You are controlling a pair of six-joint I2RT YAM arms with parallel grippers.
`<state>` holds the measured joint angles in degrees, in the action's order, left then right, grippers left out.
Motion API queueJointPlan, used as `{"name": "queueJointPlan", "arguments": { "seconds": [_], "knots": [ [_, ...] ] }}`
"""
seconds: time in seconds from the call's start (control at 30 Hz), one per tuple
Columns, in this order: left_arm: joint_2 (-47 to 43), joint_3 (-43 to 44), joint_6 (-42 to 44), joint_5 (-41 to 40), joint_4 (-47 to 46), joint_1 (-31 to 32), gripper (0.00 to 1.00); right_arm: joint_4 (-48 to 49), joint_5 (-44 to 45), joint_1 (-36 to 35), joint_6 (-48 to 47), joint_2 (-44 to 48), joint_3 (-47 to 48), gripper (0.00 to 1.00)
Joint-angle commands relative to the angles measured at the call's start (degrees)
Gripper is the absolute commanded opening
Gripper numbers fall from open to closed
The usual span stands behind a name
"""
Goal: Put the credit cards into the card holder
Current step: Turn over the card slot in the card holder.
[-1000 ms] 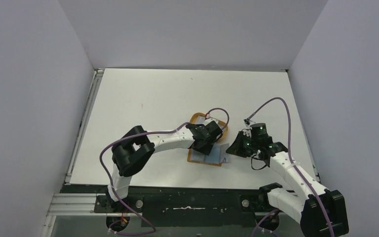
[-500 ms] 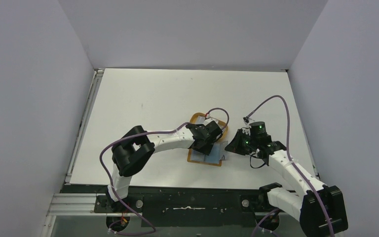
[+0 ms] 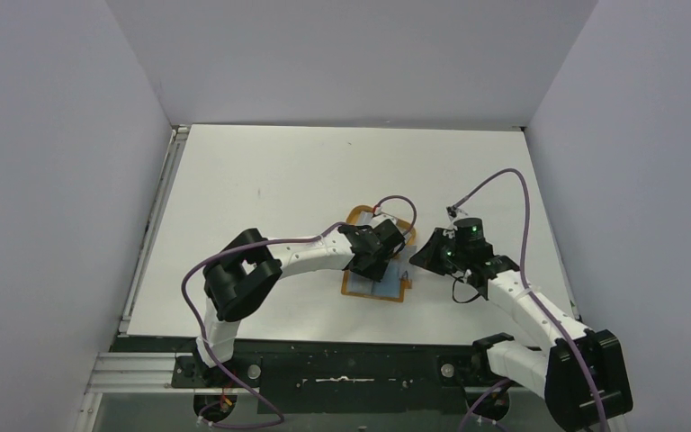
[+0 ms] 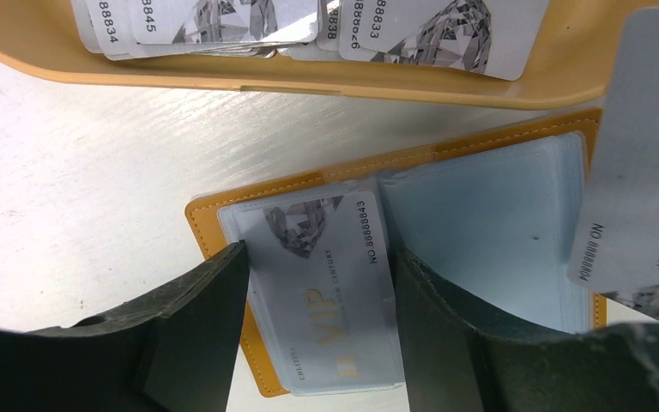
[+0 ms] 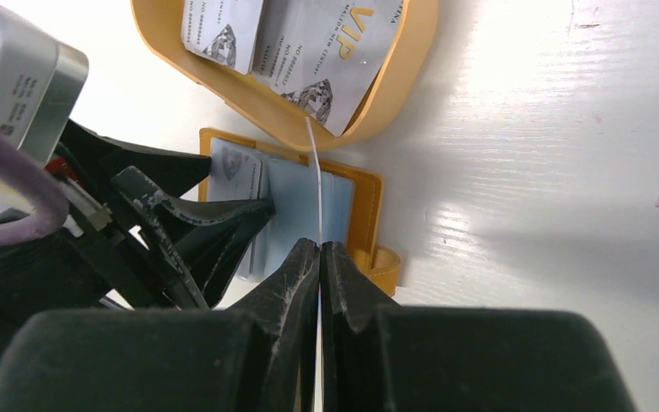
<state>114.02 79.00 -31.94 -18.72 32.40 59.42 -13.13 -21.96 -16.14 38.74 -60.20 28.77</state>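
Note:
The card holder [image 4: 204, 230] lies open on the table, orange-brown with clear pockets; one VIP credit card [image 4: 330, 292] sits in its left pocket. My left gripper [image 4: 317, 257] is closed on the sides of that pocket, its fingers resting on the holder [image 3: 371, 296]. My right gripper [image 5: 319, 249] is shut on another credit card [image 5: 314, 172], seen edge-on as a thin white line over the holder's [image 5: 367, 215] right half. In the left wrist view that card [image 4: 643, 154] hangs at the right, above the empty clear pocket. From above, the right gripper [image 3: 419, 256] sits just right of the left gripper [image 3: 381, 267].
A tan oval tray [image 4: 309, 84] holding several more cards lies just beyond the holder; it also shows as tray [image 5: 399, 81] and tray [image 3: 358, 216]. The left arm's purple cable loops over the tray. White walls close in the table at back and sides.
The right gripper has moved a little farther from the bases, bringing its card over the holder's right side. The left gripper has stayed in place.

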Motion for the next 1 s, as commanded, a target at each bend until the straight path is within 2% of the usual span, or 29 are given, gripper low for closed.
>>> {"name": "queueJointPlan", "arguments": {
  "seconds": [0.0,0.27,0.4,0.57,0.7,0.97],
  "knots": [
    [0.74,-2.09,-0.66,0.53,1.80,-1.00,0.33,5.32,1.23,0.19,0.76,-2.06,-0.52,0.00],
    [0.80,-2.06,-0.66,0.70,1.79,-1.14,0.32,5.16,0.56,0.08,0.29,-3.47,-1.17,0.00],
    [0.73,-2.32,-0.75,0.79,1.92,-1.23,0.28,3.00,-0.68,0.07,0.97,1.35,-1.69,0.00],
    [-0.08,-3.60,-1.18,0.64,1.75,-1.32,0.27,-2.88,-8.49,0.14,0.77,3.88,-0.63,0.00],
    [-1.02,-5.31,-1.70,0.53,1.08,-1.40,0.25,-4.02,-14.95,-0.22,0.07,1.40,-0.95,0.00],
    [-1.17,-6.75,-2.38,0.79,0.41,-1.53,0.22,-1.52,-14.96,-0.30,0.75,-5.41,-0.97,0.00]
  ]
}}
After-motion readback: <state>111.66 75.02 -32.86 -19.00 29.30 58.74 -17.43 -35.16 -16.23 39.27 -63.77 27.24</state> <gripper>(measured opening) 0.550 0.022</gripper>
